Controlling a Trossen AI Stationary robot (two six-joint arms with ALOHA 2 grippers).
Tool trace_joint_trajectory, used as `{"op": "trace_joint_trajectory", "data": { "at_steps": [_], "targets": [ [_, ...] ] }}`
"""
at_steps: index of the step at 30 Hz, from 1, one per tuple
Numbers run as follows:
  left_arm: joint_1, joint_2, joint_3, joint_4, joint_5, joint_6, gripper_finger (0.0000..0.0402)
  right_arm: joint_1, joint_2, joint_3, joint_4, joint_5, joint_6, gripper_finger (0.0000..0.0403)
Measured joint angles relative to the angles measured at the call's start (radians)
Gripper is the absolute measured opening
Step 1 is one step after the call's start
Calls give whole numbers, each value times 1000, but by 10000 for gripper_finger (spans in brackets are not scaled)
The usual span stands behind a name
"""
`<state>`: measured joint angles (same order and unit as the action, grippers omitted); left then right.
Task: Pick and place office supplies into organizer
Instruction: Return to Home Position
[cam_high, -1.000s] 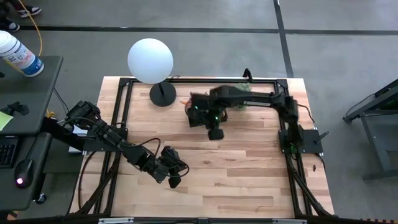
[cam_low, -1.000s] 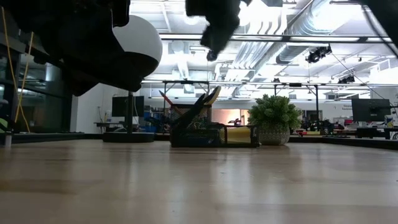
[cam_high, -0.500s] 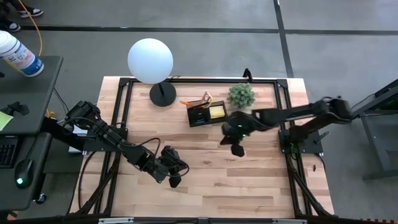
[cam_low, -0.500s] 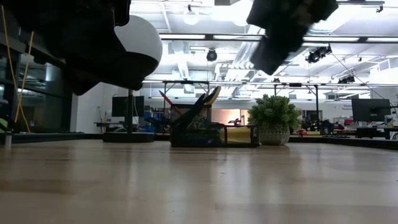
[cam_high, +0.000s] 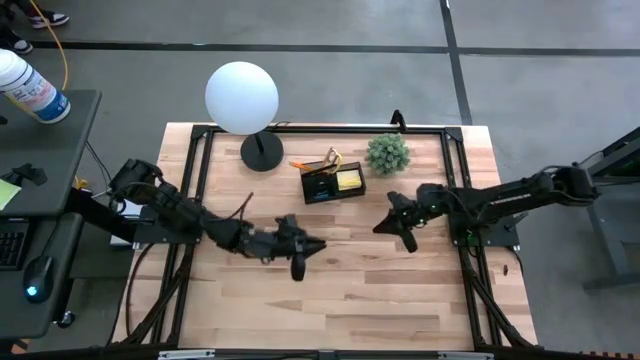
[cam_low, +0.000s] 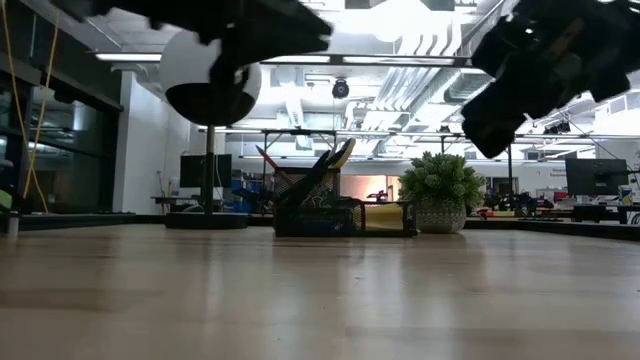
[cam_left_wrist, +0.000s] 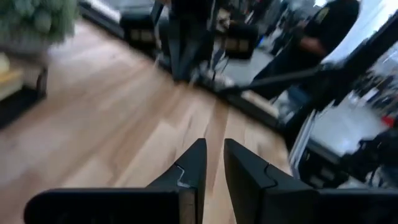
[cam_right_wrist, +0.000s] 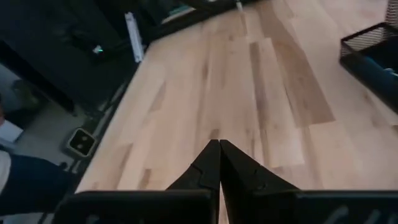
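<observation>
The black organizer (cam_high: 329, 183) stood at the back of the counter (cam_high: 350, 300), between lamp (cam_high: 242, 97) and plant (cam_high: 387, 153). The left end effector (cam_high: 299, 268) hovered mid-counter, fingers slightly apart. The right end effector (cam_high: 409, 241) hovered with its fingers together.

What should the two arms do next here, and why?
Probably draw both arms back to their rest poses and stop. The organizer holds the yellow sticky-note pad and pens, and no loose supplies show on the table. The left gripper and right gripper both hang empty over bare wood, away from the organizer.
</observation>
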<state>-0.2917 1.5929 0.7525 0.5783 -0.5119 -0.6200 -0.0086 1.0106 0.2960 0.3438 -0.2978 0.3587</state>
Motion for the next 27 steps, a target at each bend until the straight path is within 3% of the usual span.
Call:
{"op": "trace_joint_trajectory", "data": {
  "at_steps": [7, 15, 22, 27],
  "targets": [
    [122, 0, 0, 103, 116, 22, 46, 0, -56, -135, 191, -13, 63, 0],
    [184, 0, 0, 128, 176, 22, 46, 0, -93, -287, 485, -3, 211, 0],
    [209, 0, 0, 129, 222, 14, 46, 8, -236, -286, 469, -21, 228, 0],
    [215, 0, 0, 129, 257, 13, 46, 8, -405, -285, 340, -30, 229, 0]
  ]
}}
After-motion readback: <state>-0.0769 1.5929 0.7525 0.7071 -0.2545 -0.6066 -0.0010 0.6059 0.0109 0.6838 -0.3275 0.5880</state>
